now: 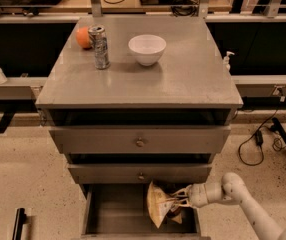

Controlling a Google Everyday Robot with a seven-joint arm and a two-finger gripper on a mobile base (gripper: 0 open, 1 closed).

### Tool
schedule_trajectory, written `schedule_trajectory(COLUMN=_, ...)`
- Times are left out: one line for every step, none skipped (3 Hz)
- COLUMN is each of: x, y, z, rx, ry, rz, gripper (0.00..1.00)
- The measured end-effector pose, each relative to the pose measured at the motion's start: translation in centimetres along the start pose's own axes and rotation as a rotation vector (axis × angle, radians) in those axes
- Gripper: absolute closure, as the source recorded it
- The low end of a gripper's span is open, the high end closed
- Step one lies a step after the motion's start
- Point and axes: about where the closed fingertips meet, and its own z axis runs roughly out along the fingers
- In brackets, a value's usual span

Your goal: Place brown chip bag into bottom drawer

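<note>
The brown chip bag [158, 204] hangs from my gripper over the open bottom drawer [108, 210], toward its right side, showing its cream-yellow face. My gripper [175, 200] reaches in from the right on a white arm and is shut on the bag's right edge. The drawer is pulled out below the two upper drawers with small round knobs.
On the cabinet top [183, 79] stand a white bowl [147, 49], a silver can [100, 46] and an orange [83, 37]. The left half of the bottom drawer holds nothing. Cables [255, 139] lie on the floor at the right. A dark object [19, 223] lies at lower left.
</note>
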Motion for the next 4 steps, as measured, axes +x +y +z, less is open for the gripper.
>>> schedule_trajectory(x=1.4, y=0.2, z=1.5, rx=-0.052, ry=0.015, rz=0.024, gripper=1.0)
schedule_trajectory(x=3.6, y=1.8, z=2.1, rx=-0.056, ry=0.034, rz=0.089, gripper=0.82)
schedule_trajectory(x=5.2, y=3.5, z=2.2, rx=-0.031, ry=0.036, rz=0.14, gripper=0.59)
schedule_trajectory(x=5.3, y=3.8, z=2.5, rx=-0.032, ry=0.032, rz=0.146, gripper=0.35)
